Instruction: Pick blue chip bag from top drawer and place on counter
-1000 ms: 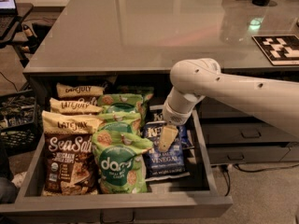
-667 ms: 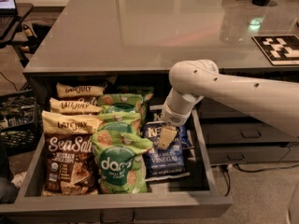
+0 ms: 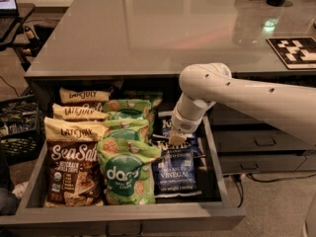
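Gripper down in the drawer, over the far end of the blue bag

The gripper point(image 3: 177, 138) hangs low inside the top drawer point(image 3: 148, 215), at or just above the back end of the blue chip bag point(image 3: 174, 171) — contact cannot be confirmed, nor whether it holds anything, but the gripper stands only partly open and is closing. From it the bag runs forward, toward the drawer front, long axis front to back, lying flat in the right-hand part of the drawer with "VINEGAR" showing. A green doos bag point(image 3: 126, 174) lies against its left edge, the brown Sea Salt bag point(image 3: 69, 174) farther left. I judge a grasp would take the bag's near-gripper end, then lift it back and up to the counter point(image 3: 148, 28) behind — watching that the green neighbour is not dragged along.
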Motion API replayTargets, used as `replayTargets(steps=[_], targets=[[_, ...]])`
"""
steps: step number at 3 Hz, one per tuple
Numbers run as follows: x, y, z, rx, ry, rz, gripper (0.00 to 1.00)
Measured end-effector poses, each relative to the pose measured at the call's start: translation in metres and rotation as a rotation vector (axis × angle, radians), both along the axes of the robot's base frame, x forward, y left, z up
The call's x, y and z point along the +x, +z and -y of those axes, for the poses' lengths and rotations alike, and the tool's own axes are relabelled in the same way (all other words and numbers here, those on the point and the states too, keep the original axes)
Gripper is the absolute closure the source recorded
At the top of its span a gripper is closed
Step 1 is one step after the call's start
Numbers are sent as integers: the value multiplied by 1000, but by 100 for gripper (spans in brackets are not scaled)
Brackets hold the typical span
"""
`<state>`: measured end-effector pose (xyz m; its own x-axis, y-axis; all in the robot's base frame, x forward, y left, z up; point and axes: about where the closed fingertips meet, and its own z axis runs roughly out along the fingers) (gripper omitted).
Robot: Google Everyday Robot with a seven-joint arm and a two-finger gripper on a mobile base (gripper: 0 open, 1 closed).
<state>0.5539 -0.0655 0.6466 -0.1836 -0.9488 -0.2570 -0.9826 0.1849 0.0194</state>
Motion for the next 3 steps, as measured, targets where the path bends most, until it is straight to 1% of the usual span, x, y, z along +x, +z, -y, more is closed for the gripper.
replayTargets(steps=[1, 2, 3], targets=[[0, 0, 0, 0, 0, 0, 99], [0, 0, 0, 1, 1, -1, 100], [-5, 25, 3, 21, -23, -31, 100]])
